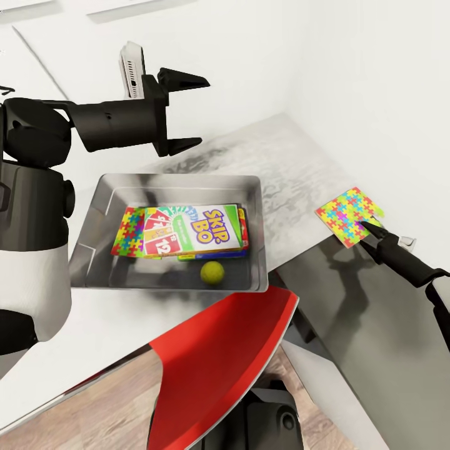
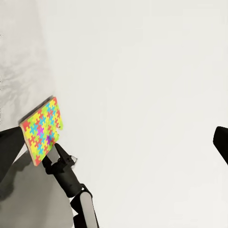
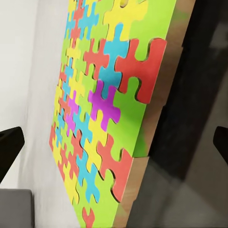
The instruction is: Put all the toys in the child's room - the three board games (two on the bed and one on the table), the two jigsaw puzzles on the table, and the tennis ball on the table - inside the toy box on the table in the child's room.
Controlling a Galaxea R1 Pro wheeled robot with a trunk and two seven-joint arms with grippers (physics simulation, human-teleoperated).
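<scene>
Right hand (image 1: 370, 226) spread at jigsaw puzzle (image 1: 347, 216) on table (image 1: 294, 169); left hand (image 1: 194, 112) spread above toy box (image 1: 259, 206).

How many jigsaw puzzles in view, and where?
2. One jigsaw puzzle lies in the toy box, partly under the Skip-Bo box. The other puzzle lies on the table, at the right gripper.

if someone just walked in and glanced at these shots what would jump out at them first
Probably the bright multicoloured jigsaw puzzle lying on the pale table by the wall, with the right gripper at its near edge, fingers open. Next, the grey toy box to its left, holding a Skip-Bo box, another puzzle and a yellow-green tennis ball. The left gripper hangs open above the box.
</scene>
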